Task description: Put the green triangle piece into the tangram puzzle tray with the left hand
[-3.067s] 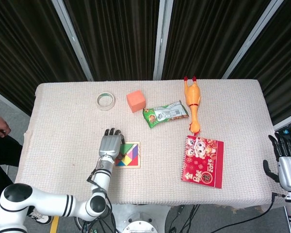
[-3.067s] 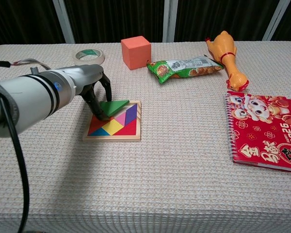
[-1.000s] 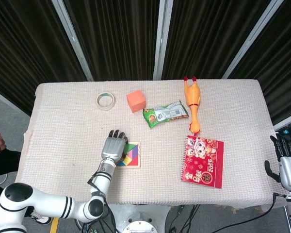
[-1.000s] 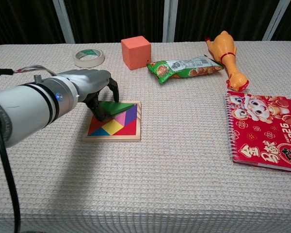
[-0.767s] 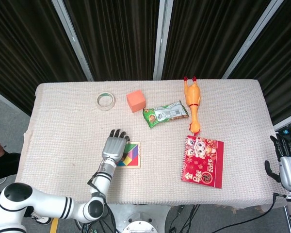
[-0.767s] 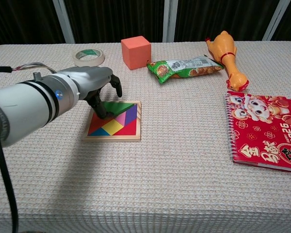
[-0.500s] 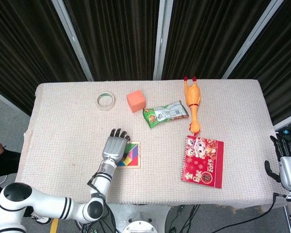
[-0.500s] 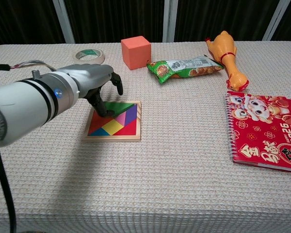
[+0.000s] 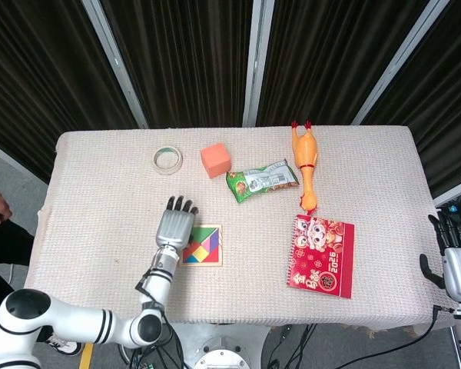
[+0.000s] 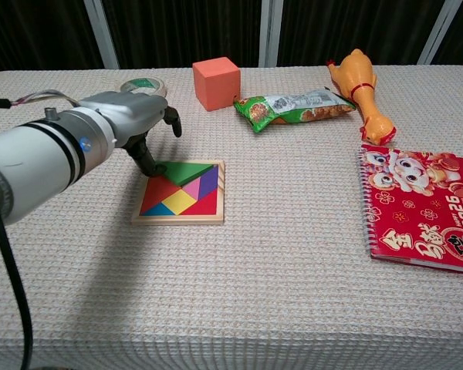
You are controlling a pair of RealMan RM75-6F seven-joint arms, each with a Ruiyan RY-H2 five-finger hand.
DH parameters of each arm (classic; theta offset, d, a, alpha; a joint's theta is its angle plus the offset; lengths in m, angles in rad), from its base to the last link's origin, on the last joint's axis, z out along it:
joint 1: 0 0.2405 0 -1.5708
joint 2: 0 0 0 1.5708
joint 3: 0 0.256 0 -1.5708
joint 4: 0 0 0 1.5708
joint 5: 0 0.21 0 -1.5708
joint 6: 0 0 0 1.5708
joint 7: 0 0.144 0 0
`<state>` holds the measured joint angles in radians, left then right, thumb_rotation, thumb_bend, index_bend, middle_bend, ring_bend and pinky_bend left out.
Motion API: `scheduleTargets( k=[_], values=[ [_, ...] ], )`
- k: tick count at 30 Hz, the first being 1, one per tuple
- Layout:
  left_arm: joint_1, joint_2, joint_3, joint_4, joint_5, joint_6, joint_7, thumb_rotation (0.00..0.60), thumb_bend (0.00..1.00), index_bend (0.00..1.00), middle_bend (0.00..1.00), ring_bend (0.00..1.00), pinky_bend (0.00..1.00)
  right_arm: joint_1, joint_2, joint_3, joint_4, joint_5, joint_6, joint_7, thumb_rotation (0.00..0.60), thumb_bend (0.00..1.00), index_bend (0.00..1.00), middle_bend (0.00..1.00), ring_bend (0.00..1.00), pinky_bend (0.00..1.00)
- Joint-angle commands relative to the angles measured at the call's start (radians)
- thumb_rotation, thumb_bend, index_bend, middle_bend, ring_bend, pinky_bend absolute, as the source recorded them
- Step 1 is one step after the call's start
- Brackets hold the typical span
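Chest view shows the change: the left hand (image 10: 143, 116) has let go and drawn back toward 10 o'clock of the tangram puzzle tray (image 10: 182, 192), fingers apart and empty. The green triangle piece (image 10: 187, 171) now lies in the tray's far section, not yet flush, its right edge still standing up. The right hand (image 9: 455, 261) idles open off the counter (image 9: 100, 200) at 4 o'clock. Placement isn't done: the piece still needs pressing in.

You see tape roll (image 9: 167, 159) at 10 o'clock on table (image 9: 100, 200). Orange cube (image 9: 215, 159) just right of it. Snack bag (image 9: 262, 180) near middle, rubber chicken (image 9: 305, 166) beside. Red calendar (image 9: 321, 255) at 4 o'clock.
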<state>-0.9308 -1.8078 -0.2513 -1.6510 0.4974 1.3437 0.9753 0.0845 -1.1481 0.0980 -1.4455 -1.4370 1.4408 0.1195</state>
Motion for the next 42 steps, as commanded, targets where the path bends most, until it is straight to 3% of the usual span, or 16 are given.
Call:
scheduleTargets(
  k=[1, 27, 32, 36, 40, 42],
  values=[
    [0.0, -0.006, -0.001, 0.015, -0.006, -0.009, 0.004, 0.6, 0.33, 0.23, 0.11, 0.0, 0.0, 0.001, -0.001, -0.001, 0.0, -0.001, -0.003, 0.001, 0.6, 0.37, 0.0, 0.0, 0.0, 0.0],
    [-0.011, -0.047, -0.022, 0.042, 0.002, -0.035, 0.008, 0.6, 0.33, 0.23, 0.11, 0.0, 0.0, -0.002, -0.004, 0.001, 0.021, 0.004, -0.004, 0.024, 0.6, 0.37, 0.0, 0.0, 0.0, 0.0],
    [0.005, -0.007, -0.031, -0.024, 0.046, 0.002, -0.01, 0.6, 0.33, 0.23, 0.11, 0.0, 0.0, -0.002, -0.002, 0.001, 0.02, 0.002, 0.0, 0.025, 0.6, 0.37, 0.0, 0.0, 0.0, 0.0],
    [0.072, 0.096, 0.011, -0.134, 0.218, 0.047, -0.123, 0.6, 0.32, 0.24, 0.13, 0.0, 0.01, -0.004, -0.001, -0.001, 0.014, -0.006, 0.008, 0.019, 0.6, 0.37, 0.0, 0.0, 0.0, 0.0],
    [0.205, 0.247, 0.144, -0.151, 0.575, 0.133, -0.384, 0.6, 0.3, 0.27, 0.16, 0.0, 0.04, -0.003, -0.001, 0.0, 0.004, -0.015, 0.018, 0.006, 0.6, 0.37, 0.0, 0.0, 0.0, 0.0],
    [0.255, 0.327, 0.204, -0.152, 0.672, 0.146, -0.48, 0.6, 0.28, 0.27, 0.16, 0.0, 0.05, -0.002, -0.001, -0.001, -0.003, -0.024, 0.024, 0.0, 0.6, 0.37, 0.0, 0.0, 0.0, 0.0]
  ],
)
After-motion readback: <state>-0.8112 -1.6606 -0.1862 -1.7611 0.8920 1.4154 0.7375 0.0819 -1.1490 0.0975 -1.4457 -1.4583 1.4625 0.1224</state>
